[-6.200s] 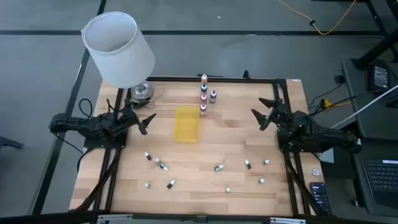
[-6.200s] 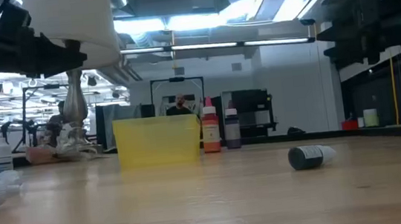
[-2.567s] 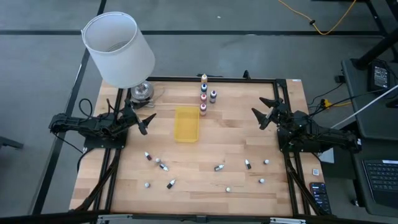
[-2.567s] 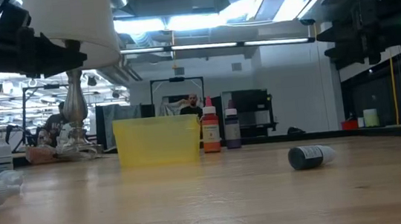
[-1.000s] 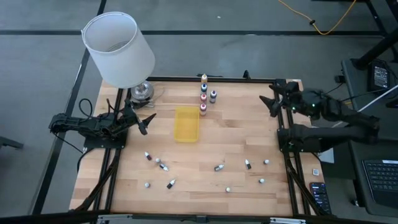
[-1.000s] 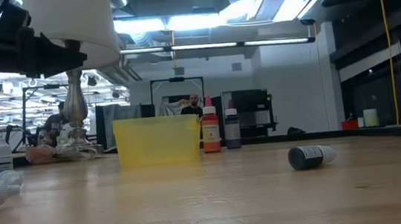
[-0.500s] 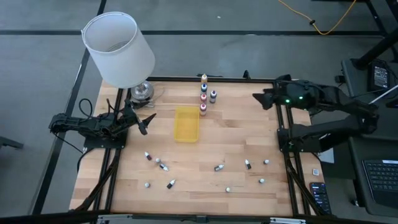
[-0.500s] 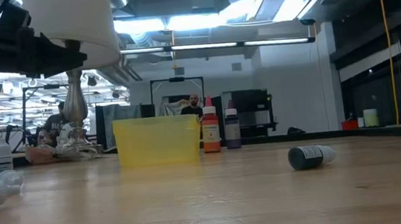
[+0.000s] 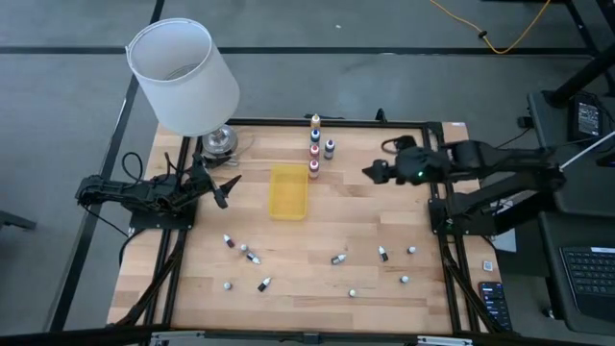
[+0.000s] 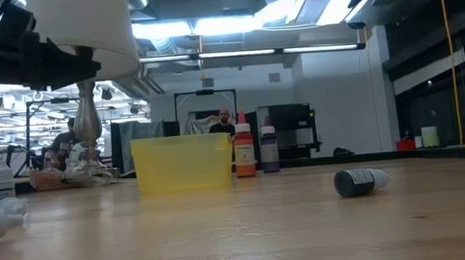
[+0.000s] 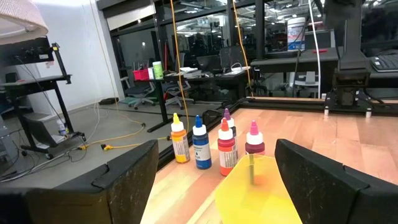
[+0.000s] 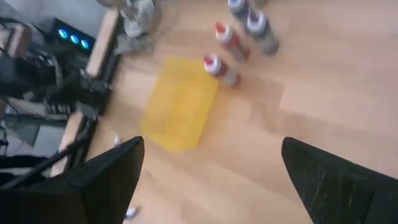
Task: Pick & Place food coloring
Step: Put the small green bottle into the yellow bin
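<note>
Several small food coloring bottles lie on their sides across the near half of the table, among them one (image 9: 338, 259) and another (image 9: 252, 257). More bottles (image 9: 314, 144) stand upright in a row at the far middle, also seen from the left wrist (image 11: 200, 144). My right gripper (image 9: 373, 173) hovers open above the table, right of the yellow tray (image 9: 288, 190), slanting down toward it (image 12: 180, 102). My left gripper (image 9: 223, 187) waits open and level at the left edge, facing the tray (image 11: 255, 193).
A lamp with a white shade (image 9: 183, 75) and a metal foot (image 9: 218, 142) stands at the far left corner. A dark bottle (image 10: 359, 182) lies on its side at the near right. Bare wood lies between the tray and the scattered bottles.
My right gripper has swung from the far right corner toward the table's left, out over the wood to the right of the tray. It has rolled about its own axis and tipped to slant downward. Its fingers have stayed open.
</note>
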